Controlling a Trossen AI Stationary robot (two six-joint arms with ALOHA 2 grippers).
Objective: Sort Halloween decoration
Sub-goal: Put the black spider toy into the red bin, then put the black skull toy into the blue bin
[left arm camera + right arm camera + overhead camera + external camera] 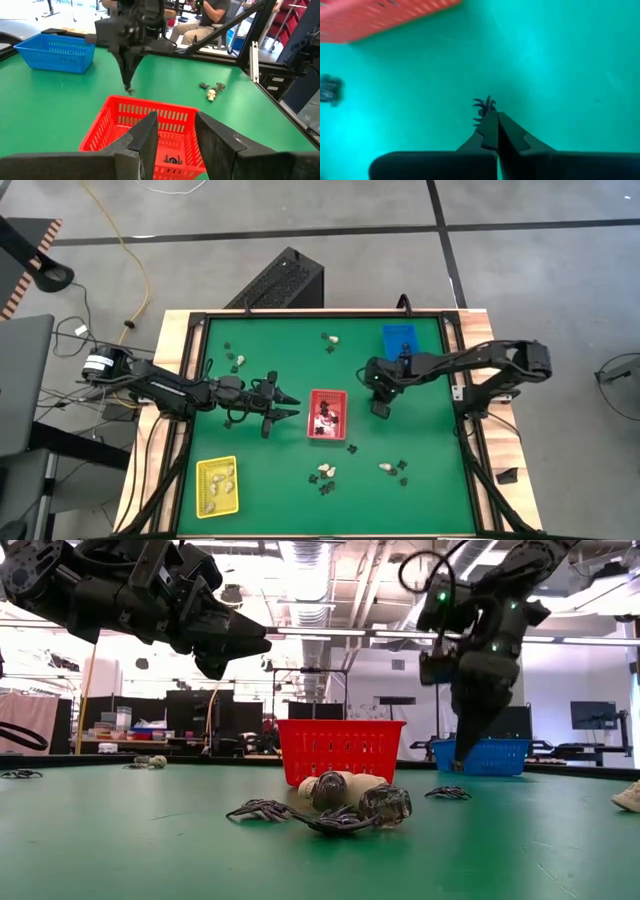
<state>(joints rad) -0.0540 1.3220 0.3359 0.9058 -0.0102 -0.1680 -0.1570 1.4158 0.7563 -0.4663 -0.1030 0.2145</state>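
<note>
The Halloween decoration pieces are tiny cream skulls and black spiders scattered on the green table (260, 470). One cluster (325, 473) lies near the front and another (330, 340) at the back. My right gripper (496, 116) stands right of the red tray (311, 415), pointing steeply down and shut on a black spider (482, 106). My left gripper (176, 135) hovers level just left of the red tray (145, 117), open with nothing between its fingers. Black pieces (172, 160) lie inside that tray. My right gripper pinches the small black spider at the very ends of its two fingers, whose tips hide the spot they grip. The spider's legs (481, 103) stick out past the tips. The fingers come steeply from above. Whether the spider is clear of the table I cannot tell.
A blue tray (400, 338) stands at the back right, behind my right gripper. A yellow tray (217, 485) with cream pieces sits at the front left. A skull with spiders (340, 802) lies close to the low camera. People sit beyond the table's far side.
</note>
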